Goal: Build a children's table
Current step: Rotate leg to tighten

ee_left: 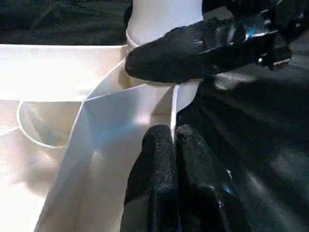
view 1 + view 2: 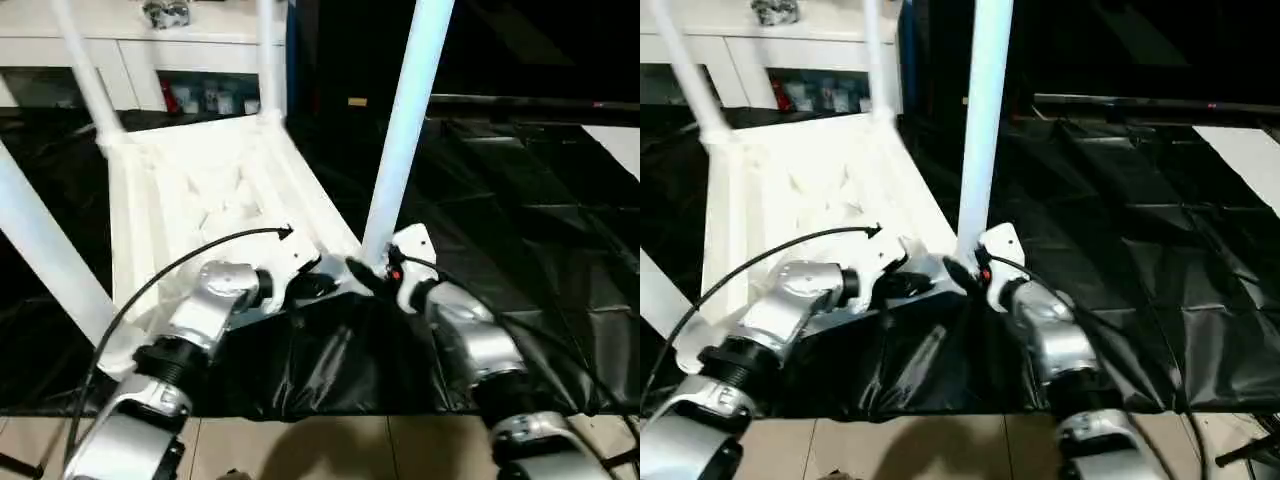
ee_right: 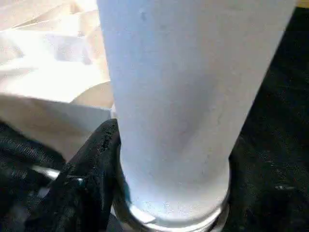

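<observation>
Black fingers of our right gripper [image 2: 368, 272] straddle the base of the near leg [image 2: 405, 125], contact unclear. Our left gripper [image 1: 175, 145], pressed closed, meets the upturned tabletop [image 2: 215, 190] at that corner. Leg tops are cut off.

The robot's two forearms were rounded casings of brushed silver metal, each joined to the next segment by a ribbed black collar. The left forearm [image 2: 205, 310] carried a thin black cable [image 2: 170, 270] that arched from near its white wrist bracket back toward the elbow. The right forearm [image 2: 470, 335] ended in a white wrist housing [image 2: 412, 248] with a small red mark beside it, and black cables ran along it too. The fingers [image 1: 161, 188] of the left gripper were matte black with a finely textured, rubbery surface.
</observation>
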`<state>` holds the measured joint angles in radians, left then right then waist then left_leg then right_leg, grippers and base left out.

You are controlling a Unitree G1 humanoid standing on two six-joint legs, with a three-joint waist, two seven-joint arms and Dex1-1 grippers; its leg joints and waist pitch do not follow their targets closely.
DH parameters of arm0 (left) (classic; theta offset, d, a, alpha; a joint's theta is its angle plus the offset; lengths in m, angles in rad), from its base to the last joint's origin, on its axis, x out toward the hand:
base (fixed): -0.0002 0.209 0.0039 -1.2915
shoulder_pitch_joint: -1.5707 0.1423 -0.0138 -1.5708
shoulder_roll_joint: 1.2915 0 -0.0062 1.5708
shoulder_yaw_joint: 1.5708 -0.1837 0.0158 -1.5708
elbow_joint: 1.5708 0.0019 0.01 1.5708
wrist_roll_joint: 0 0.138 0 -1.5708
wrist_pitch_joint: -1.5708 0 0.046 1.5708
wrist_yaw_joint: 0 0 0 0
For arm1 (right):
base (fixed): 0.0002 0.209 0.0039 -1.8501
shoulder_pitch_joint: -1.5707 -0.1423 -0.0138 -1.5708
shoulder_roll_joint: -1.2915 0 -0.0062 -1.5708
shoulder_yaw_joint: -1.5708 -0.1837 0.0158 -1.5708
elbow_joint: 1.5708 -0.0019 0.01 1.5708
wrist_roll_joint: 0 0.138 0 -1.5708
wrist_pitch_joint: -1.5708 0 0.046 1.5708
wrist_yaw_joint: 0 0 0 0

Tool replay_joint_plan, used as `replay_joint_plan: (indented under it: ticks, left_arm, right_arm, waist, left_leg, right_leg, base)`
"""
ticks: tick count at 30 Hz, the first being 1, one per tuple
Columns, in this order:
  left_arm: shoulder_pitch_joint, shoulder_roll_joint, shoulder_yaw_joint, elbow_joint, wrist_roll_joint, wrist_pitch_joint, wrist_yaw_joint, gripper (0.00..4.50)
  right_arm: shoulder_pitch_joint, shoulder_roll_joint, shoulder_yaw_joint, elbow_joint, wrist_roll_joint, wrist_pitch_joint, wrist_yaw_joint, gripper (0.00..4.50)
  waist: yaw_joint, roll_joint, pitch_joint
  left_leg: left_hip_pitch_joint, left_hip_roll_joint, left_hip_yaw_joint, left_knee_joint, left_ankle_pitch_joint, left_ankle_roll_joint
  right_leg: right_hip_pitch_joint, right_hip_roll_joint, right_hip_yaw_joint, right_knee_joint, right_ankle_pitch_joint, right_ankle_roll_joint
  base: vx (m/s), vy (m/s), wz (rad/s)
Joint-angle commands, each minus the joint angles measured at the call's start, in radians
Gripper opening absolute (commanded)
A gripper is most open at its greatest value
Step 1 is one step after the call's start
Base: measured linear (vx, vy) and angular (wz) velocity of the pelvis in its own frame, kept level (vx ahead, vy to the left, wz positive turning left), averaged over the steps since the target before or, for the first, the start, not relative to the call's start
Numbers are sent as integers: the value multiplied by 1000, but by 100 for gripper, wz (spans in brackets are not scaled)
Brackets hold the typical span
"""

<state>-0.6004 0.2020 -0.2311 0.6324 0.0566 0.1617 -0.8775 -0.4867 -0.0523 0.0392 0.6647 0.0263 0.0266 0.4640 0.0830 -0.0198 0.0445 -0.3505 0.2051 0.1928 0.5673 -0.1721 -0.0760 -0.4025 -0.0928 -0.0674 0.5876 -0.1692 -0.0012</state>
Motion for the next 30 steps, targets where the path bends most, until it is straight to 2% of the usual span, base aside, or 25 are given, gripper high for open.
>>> replay_joint_plan:
  ticks: [1, 4, 8, 10, 14, 16, 17, 18, 20, 22, 23, 25, 30]
  left_arm:
    - [-33, -58, -20, -9, 20, 4, 82, 0]
    - [-22, -51, -33, -23, 27, -1, 75, 0]
    - [-9, -34, -11, -57, -1, 25, 55, 0]
    - [-2, -16, 2, -83, -11, 41, 40, 44]
    - [15, 21, 16, -134, -17, 86, 12, 76]
    - [20, 33, 19, -148, -18, 103, 1, 100]
    - [22, 37, 19, -153, -20, 114, -5, 100]
    - [23, 42, 18, -154, -16, 125, -7, 107]
    - [23, 48, 14, -153, -9, 136, -5, 113]
    - [25, 59, 5, -158, -1, 140, 0, 135]
    - [25, 59, 5, -158, -1, 140, 0, 143]
    - [41, 91, 2, -210, -20, 165, -26, 143]
    - [58, 140, 18, -263, -33, 188, -54, 143]
  right_arm:
    - [5, 104, 97, -6, 0, -9, 81, 324]
    - [7, 111, 77, -28, 38, 12, 92, 345]
    - [15, 73, 88, -62, 30, 6, 118, 379]
    - [20, 48, 88, -81, 26, 4, 130, 389]
    - [37, 12, 81, -111, 27, 7, 162, 389]
    - [41, 0, 80, -118, 27, 5, 172, 389]
    - [42, -6, 78, -120, 28, 8, 175, 389]
    - [41, -13, 73, -123, 32, 11, 178, 389]
    - [37, -19, 65, -122, 32, 13, 175, 389]
    - [33, -26, 56, -123, 34, 15, 176, 389]
    - [33, -26, 56, -123, 34, 15, 176, 389]
    - [33, -44, 49, -141, 42, 22, 187, 389]
    - [44, -84, 34, -169, 55, 30, 211, 389]
  waist:
    - [1, -2, -49]
    - [1, -2, -51]
    - [3, 2, -54]
    - [4, 1, -55]
    - [1, 2, -62]
    - [1, 3, -66]
    - [3, 5, -70]
    - [3, 6, -68]
    - [4, 7, -66]
    - [4, 9, -63]
    - [4, 9, -63]
    - [3, 10, -61]
    - [8, 11, -60]
  left_leg:
    - [9, 22, -22, -77, -382, -6]
    - [6, 23, -20, -79, -376, -2]
    - [5, 25, -16, -78, -343, -3]
    - [3, 25, -15, -77, -326, 1]
    - [-11, 23, -14, -70, -242, 20]
    - [-7, 21, -10, -63, -197, 30]
    - [-7, 21, -9, -58, -152, 43]
    - [-9, 21, -7, -56, -139, 54]
    - [-8, 21, -7, -57, -152, 56]
    - [-5, 22, -7, -61, -197, 41]
    - [-5, 22, -7, -61, -197, 41]
    - [-4, 23, -8, -63, -229, 25]
    - [-1, 24, -8, -64, -230, 17]
  right_leg:
    - [25, -55, 35, -96, -499, -105]
    - [27, -54, 37, -92, -456, -119]
    - [32, -52, 40, -82, -372, -145]
    - [35, -51, 41, -77, -334, -159]
    - [48, -50, 40, -57, -198, -187]
    - [47, -46, 41, -50, -131, -204]
    - [46, -44, 41, -42, -61, -225]
    - [45, -41, 41, -39, -27, -241]
    - [45, -42, 39, -40, -34, -249]
    - [45, -43, 40, -48, -97, -241]
    - [45, -43, 40, -48, -97, -241]
    - [45, -44, 40, -52, -145, -228]
    - [42, -41, 41, -50, -150, -221]
  base:
    - [0, 0, 0]
    - [0, 0, 0]
    - [0, 0, 0]
    - [0, 0, 0]
    - [0, 0, 0]
    - [0, 0, 0]
    - [0, 0, 0]
    - [0, 0, 0]
    - [0, 0, 0]
    - [0, 0, 0]
    - [0, 0, 0]
    - [0, 0, 0]
    - [0, 0, 0]
